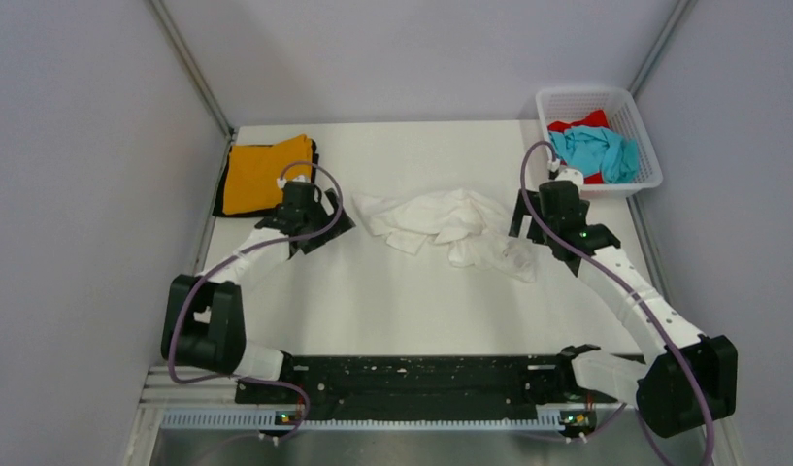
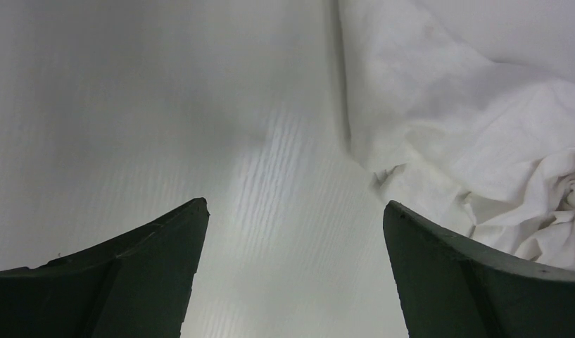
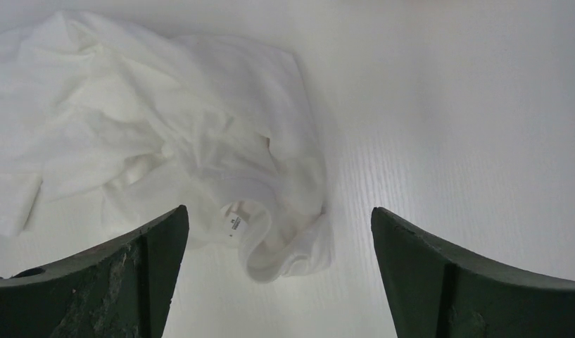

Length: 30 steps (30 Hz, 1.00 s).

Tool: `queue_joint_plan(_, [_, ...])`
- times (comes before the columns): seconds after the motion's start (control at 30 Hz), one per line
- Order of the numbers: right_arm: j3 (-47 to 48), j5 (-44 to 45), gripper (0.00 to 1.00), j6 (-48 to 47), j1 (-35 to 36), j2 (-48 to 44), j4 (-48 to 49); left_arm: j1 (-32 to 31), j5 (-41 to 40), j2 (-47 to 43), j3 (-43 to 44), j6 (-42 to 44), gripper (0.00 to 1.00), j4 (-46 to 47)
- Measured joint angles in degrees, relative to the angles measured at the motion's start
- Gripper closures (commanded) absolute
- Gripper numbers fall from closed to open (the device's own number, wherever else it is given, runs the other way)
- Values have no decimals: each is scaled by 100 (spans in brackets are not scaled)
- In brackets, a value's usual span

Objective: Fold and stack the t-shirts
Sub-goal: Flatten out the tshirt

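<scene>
I have both tools released, jaws spread wide and holding nothing. The left tool (image 2: 295, 205) hangs over bare desk (image 1: 412, 301) just beside the left edge of the white shirt (image 1: 450, 225). The right tool (image 3: 279, 211) hangs over the shirt's right end. The shirt lies crumpled in the middle of the desk, bunched and twisted, not yet spread.

I judge the step in hand to be flattening it before any fold. From the right wrist view I can see the neck label (image 3: 234, 224) at the collar opening, which tells me where the shoulders should be. I would pinch a single layer at each shoulder, one tool per side, lift just clear and draw it outward and toward me so it settles flat. Catching two layers would only drag the knot along.

The orange shirt (image 1: 266, 173) lies folded at the far left, on top of a black shirt (image 1: 220, 194); that is my stack. The teal shirt (image 1: 596, 150) and the red shirt (image 1: 591, 120) wait in the mesh basket (image 1: 578, 95) at the far right corner.

The desk is white, matt and finely ribbed, so white cloth on it gives me little contrast and I must read edges by shadow. Plain pale walls with metal corner posts close in three sides.
</scene>
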Motion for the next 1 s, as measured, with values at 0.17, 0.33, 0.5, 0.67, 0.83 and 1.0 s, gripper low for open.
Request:
queue_joint_plan(0.17, [-592, -708, 2, 2, 0, -238, 507, -2, 649, 1172, 793, -2, 1, 219])
queue_joint_plan(0.33, [-990, -1567, 6, 4, 0, -120, 1239, -7, 1075, 2192, 1523, -2, 1, 422])
queue_joint_plan(0.5, [-964, -1864, 19, -2, 0, 544, 1910, -50, 1287, 2933, 2232, -7, 6, 407])
queue_joint_plan(0.67, [-964, -1849, 28, -59, 0, 1134, 2197, -144, 1351, 3401, 2743, -15, 40, 459])
queue_joint_plan(0.83, [-885, -1843, 60, -114, 0, 1633, 2531, -243, 1329, 3995, 3375, 109, 100, 221])
queue_joint_plan(1.0, [-662, -1517, 98, -125, 0, 2072, 2673, -269, 1266, 4105, 3606, 380, 100, 55])
